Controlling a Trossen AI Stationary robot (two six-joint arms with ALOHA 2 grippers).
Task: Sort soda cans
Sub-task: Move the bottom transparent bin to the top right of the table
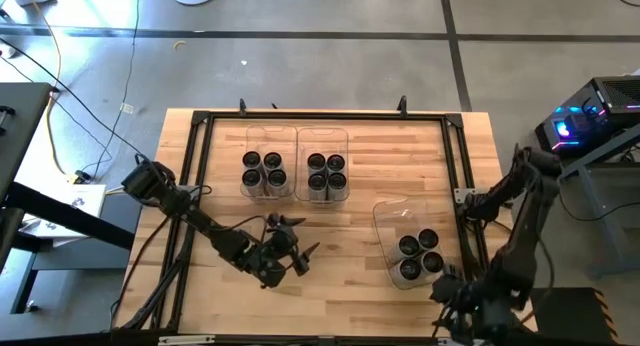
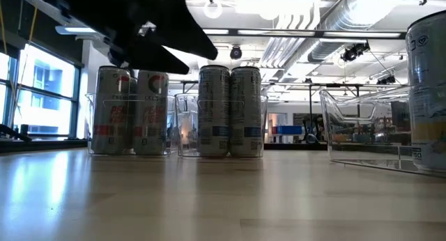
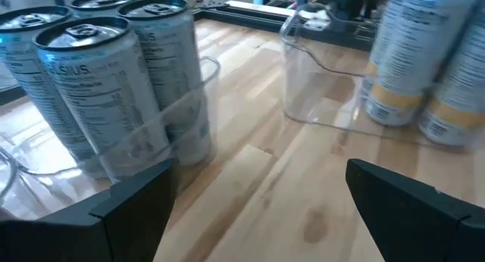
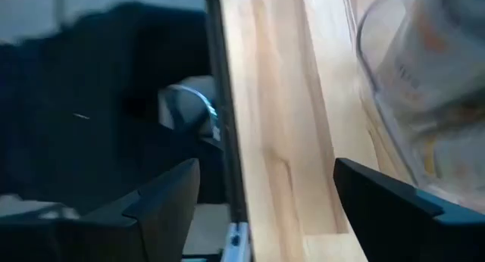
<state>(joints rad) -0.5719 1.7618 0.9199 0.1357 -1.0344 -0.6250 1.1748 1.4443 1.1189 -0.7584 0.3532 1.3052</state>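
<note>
The soda cans stood upright in three groups of four, each group inside its own clear bin on the wooden surface (image 1: 330, 256). The first group (image 1: 264, 171) sat in the bin (image 1: 270, 138) toward eleven o'clock from the middle of the surface, and the second group (image 1: 326, 173) sat in the bin (image 1: 322, 136) touching it on the three o'clock side. From table height those two groups showed side by side, the red-and-white cans (image 2: 132, 110) beside the grey cans (image 2: 229, 110). The third group (image 1: 419, 254) filled the near end of a slanted bin (image 1: 392, 214) out at four o'clock, well apart from the other two.

The left hand (image 1: 296, 254) hung above bare wood at about seven o'clock, its fingers spread wide and holding nothing. Its own camera looked past both dark fingers (image 3: 140, 209) at the grey cans (image 3: 114, 73) in their bin on one side and the yellow-banded cans (image 3: 424, 57) farther off on the other.

The right hand (image 1: 458, 298) sat at the surface's edge at five o'clock, just beside the slanted bin. Its fingers (image 4: 163, 198) were spread apart and empty over the black frame rail (image 4: 227, 141), with the curved wall of that bin (image 4: 394, 103) close by.
</note>
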